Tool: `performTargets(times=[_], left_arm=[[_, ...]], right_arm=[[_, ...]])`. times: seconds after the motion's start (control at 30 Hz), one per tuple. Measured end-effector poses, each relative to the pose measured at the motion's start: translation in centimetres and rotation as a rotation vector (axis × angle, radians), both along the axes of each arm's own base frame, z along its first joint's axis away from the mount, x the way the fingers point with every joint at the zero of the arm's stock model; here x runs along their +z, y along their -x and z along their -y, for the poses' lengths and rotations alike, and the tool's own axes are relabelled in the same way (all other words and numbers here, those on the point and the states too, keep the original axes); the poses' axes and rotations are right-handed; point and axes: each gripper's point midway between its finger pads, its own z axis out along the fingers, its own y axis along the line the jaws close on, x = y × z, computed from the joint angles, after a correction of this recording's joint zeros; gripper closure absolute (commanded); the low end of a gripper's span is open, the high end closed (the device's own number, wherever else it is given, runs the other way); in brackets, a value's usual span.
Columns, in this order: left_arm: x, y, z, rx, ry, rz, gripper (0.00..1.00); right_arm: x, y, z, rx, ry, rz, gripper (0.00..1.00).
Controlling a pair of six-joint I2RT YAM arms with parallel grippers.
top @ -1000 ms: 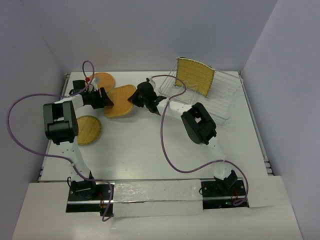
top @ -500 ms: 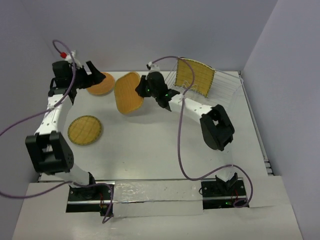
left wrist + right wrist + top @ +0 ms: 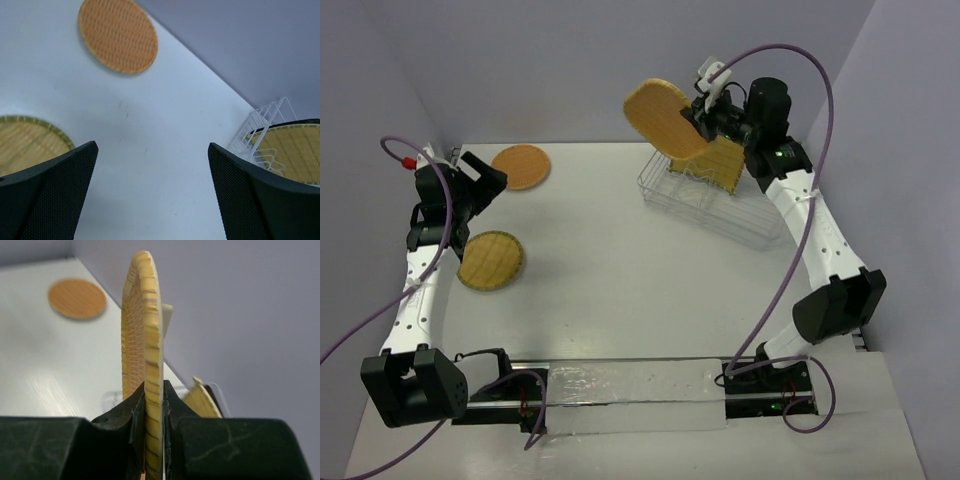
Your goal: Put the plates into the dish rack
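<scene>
With right gripper (image 3: 150,402) pinched on the orange rounded square plate (image 3: 658,112), edge-on, raised at upper right above the dish rack (image 3: 752,222); yellow woven-look square plate (image 3: 726,166) standing inside. With left gripper (image 3: 151,147) spread wide at mid-left, near yellow round plate (image 3: 490,261); orange round plate (image 3: 520,167) upper left.

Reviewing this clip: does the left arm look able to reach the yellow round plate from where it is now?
Probably yes. The left pincer is open and empty, hovering close to the yellow round plate, which lies flat with nothing between them.
</scene>
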Motion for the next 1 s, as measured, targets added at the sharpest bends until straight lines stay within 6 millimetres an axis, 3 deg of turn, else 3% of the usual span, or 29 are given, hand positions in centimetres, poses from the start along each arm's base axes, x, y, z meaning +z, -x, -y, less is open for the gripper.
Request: performTargets(times=[0.1, 0.17, 0.37, 0.73, 1.0], left_arm=[[-2.4, 1.3, -0.1, 0.036, 0.041, -0.064, 0.01], [-2.8, 1.9, -0.4, 0.074, 0.055, -0.082, 0.01], [-3.2, 2.8, -1.6, 0.174, 0.076, -0.107, 0.01], [-4.7, 3.4, -3.0, 0.271, 0.069, -0.164, 0.01], [-5.3, 4.0, -3.7, 0.307, 0.049, -0.193, 0.01]], right_arm=[[-0.1, 1.1, 2.9, -0.010, 0.164, 0.057, 1.00], [-0.6, 1.1, 4.5, -0.022, 0.252, 0.067, 1.00], [-5.2, 0.1, 8.2, -0.067, 0.466, -0.004, 1.00], [-12.5, -5.7, 9.0, -0.091, 0.583, -0.153, 1.00], [-14.8, -7.2, 9.3, -0.108, 0.606, -0.180, 1.00]])
